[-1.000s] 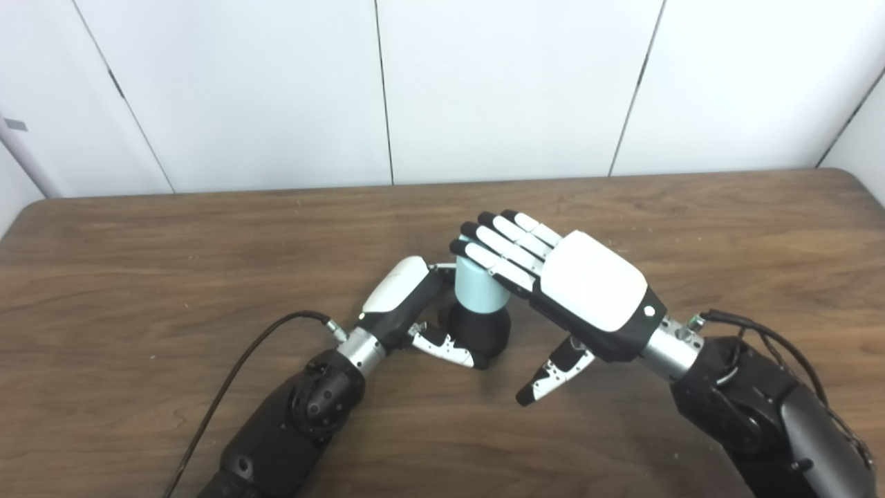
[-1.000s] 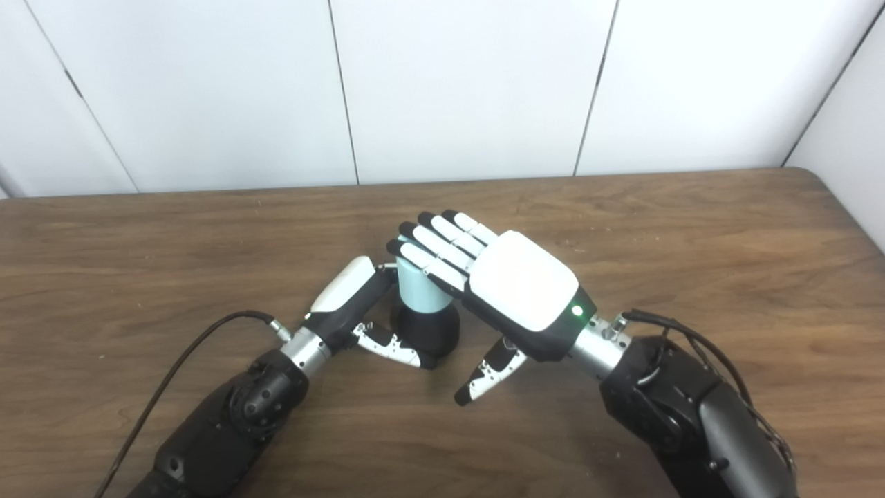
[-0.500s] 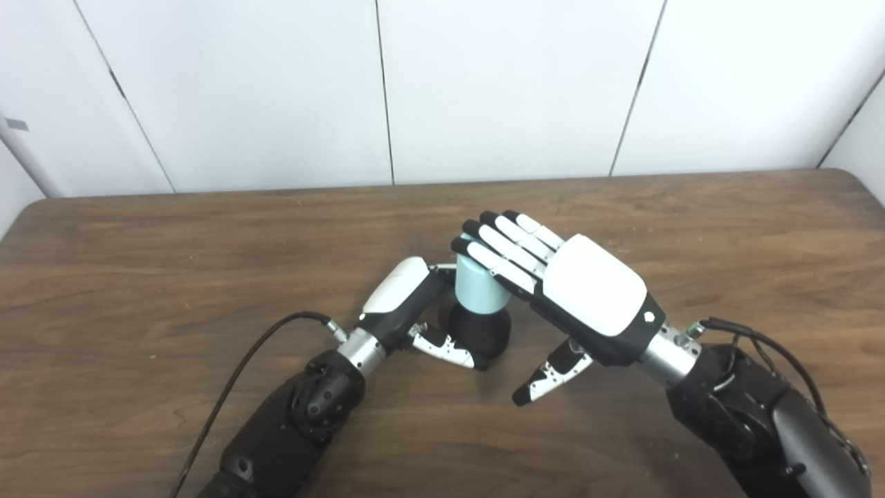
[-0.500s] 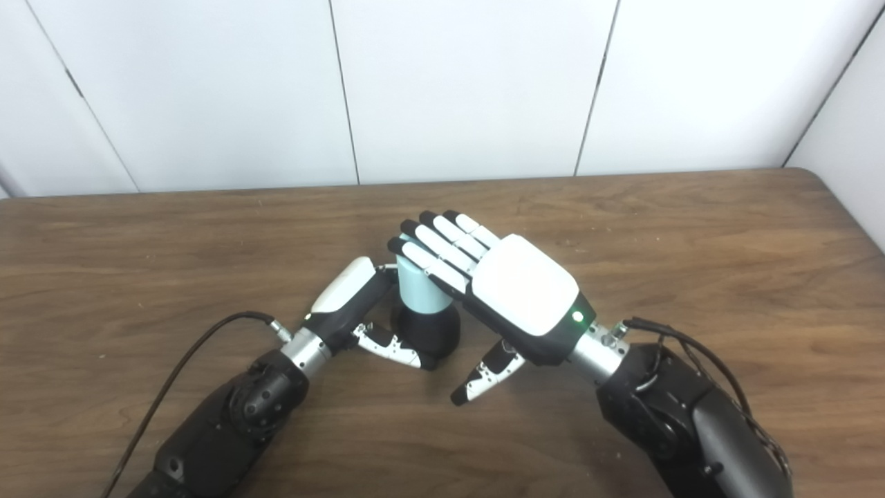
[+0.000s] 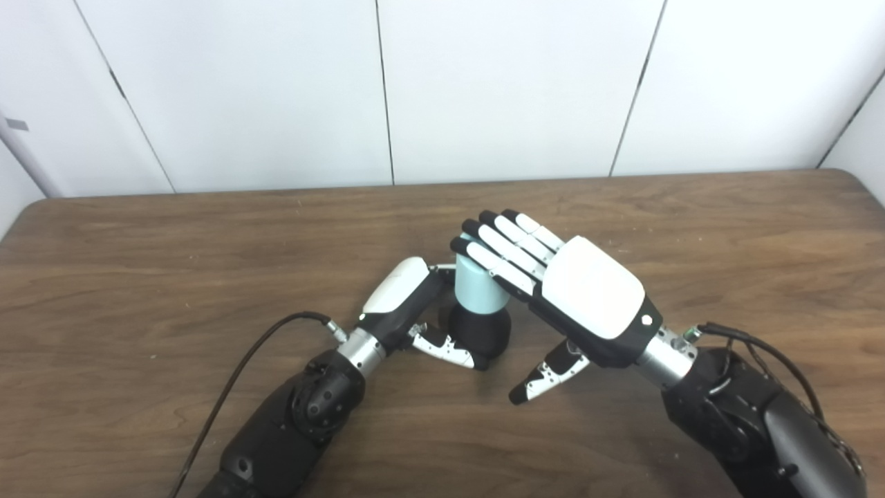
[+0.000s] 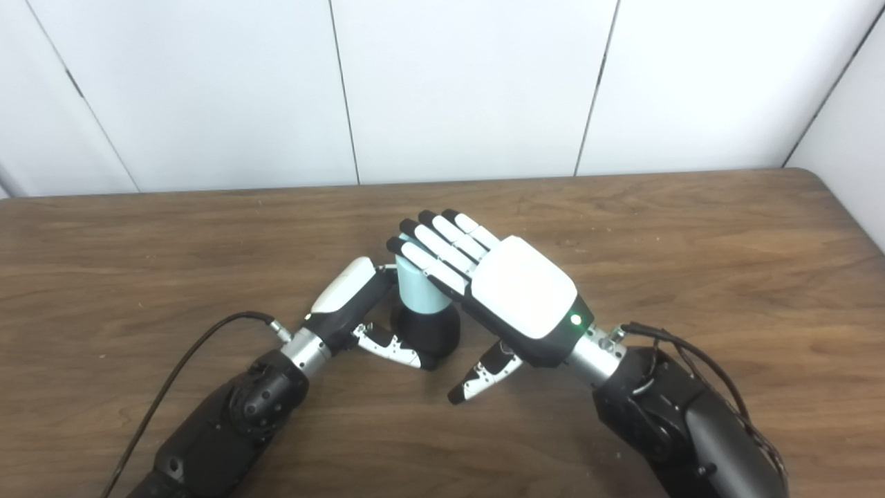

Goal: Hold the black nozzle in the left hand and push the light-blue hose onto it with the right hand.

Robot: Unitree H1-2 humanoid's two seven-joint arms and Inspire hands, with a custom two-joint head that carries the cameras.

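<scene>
Keep your left hand (image 5: pixel 404 297) clamped round the black nozzle (image 5: pixel 480 330); your right hand (image 5: pixel 553 283), fingers flat and together, apparently rests atop the light-blue hose (image 5: pixel 477 287); press straight down.

The table (image 5: pixel 138 277) is matt brown wood with visible grain. The hose (image 5: pixel 477 290) looks smooth light-blue plastic, the nozzle (image 5: pixel 484 330) matt black. Both hands wear glossy white shells.

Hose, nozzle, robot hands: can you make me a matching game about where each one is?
Things:
1. light-blue hose
2. black nozzle
3. left hand
4. right hand

Places:
A. standing on the table
B. flat, fingers together, on the hose's top
C. wrapped around the nozzle
D. upright on the nozzle

Pairs: 1-D, 2-A, 3-C, 4-B
</scene>
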